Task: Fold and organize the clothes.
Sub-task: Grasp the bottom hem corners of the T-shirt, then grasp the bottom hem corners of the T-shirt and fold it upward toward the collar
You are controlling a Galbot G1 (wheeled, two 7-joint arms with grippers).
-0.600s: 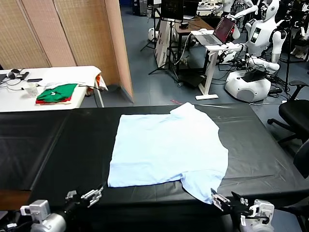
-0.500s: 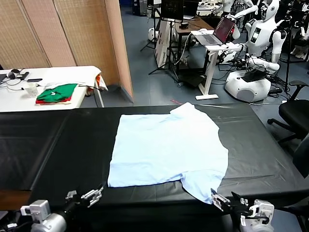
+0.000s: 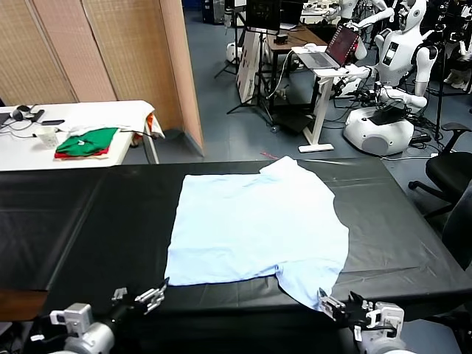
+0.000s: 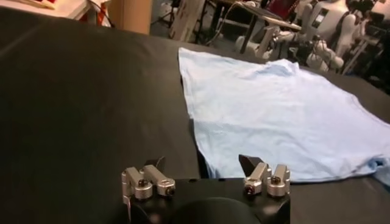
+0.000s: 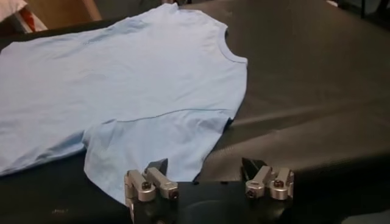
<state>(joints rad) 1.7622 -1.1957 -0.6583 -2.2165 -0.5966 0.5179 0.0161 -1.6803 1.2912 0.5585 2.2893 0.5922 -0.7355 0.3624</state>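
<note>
— Fingers (image 4: 149,178) spread wide on the left gripper (image 3: 144,297), clamped on nothing; same on the right gripper (image 3: 341,305), apart and empty. Both low at the near tabletop (image 3: 88,221) edge, roughly seven and five o'clock from the middle of the cloth.

— And the shirt (image 3: 254,228)?

— Lies flat and open on the black tabletop, pale blue, collar end toward three o'clock, hem toward nine. One sleeve spills toward five o'clock, reaching the near edge just beside the right gripper. Left gripper near the hem corner at seven o'clock, not touching as far as visible.

— Any fold made?

— None visible. Spread out single-layer, only faint wrinkles. Looks like the very start: no sleeve tucked, no body doubled, nothing stacked.

— Left to do?

— Probably everything: grasp the near corners, fold sleeves in, fold the body over, set aside tidily.

— Anything else around?

— Green-and-red folded garments (image 3: 87,141) on a white table (image 3: 110,112) far off at ten o'clock, well apart.
</note>
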